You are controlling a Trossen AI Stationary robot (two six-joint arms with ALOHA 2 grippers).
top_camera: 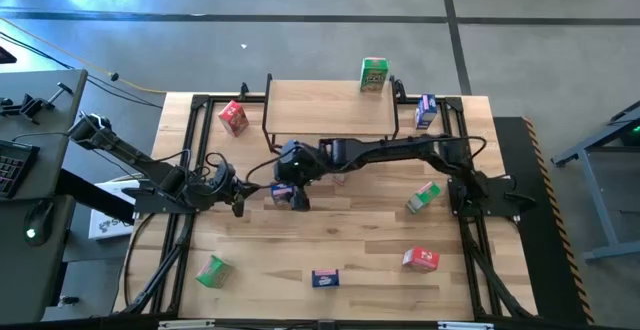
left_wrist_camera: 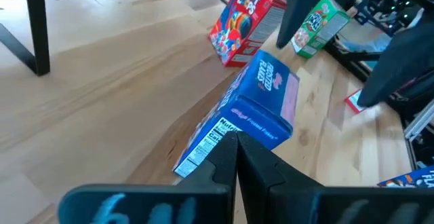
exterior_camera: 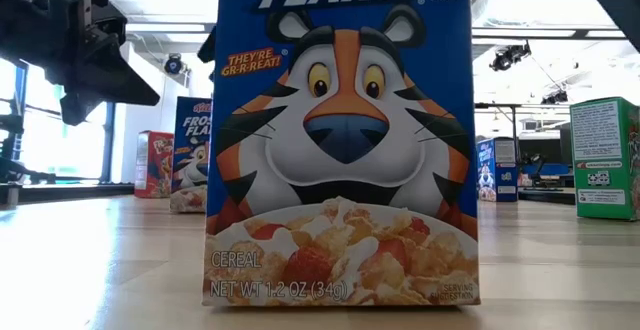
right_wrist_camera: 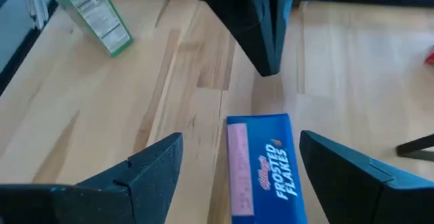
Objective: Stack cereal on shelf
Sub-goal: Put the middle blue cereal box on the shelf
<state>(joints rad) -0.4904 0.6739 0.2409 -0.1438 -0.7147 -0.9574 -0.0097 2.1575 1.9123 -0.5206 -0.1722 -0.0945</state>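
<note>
The shelf [top_camera: 330, 110] stands at the table's far middle, with one green cereal box [top_camera: 374, 73] upright on its far right edge. A blue cereal box [top_camera: 283, 194] [right_wrist_camera: 261, 163] sits on the table in front of the shelf. My right gripper [top_camera: 290, 182] [right_wrist_camera: 241, 138] reaches over it from the right, open, one finger on each side and clear of it. My left gripper [top_camera: 240, 194] [left_wrist_camera: 235, 146] comes from the left, shut, with its tips at the box's left end [left_wrist_camera: 217, 139]. My left gripper points its shut fingertips [left_wrist_camera: 234, 142] at the blue box's narrow printed end [left_wrist_camera: 207, 146], from the table's left. Whether they touch it, I cannot tell.
Other cereal boxes lie scattered: red [top_camera: 233, 117] left of the shelf, blue [top_camera: 425, 111] right of it, green [top_camera: 423, 196] and red [top_camera: 420, 259] on the right, blue [top_camera: 325, 278] at the near edge, green [top_camera: 212, 270] near left. A red box [left_wrist_camera: 244, 20] stands beyond the blue one.
</note>
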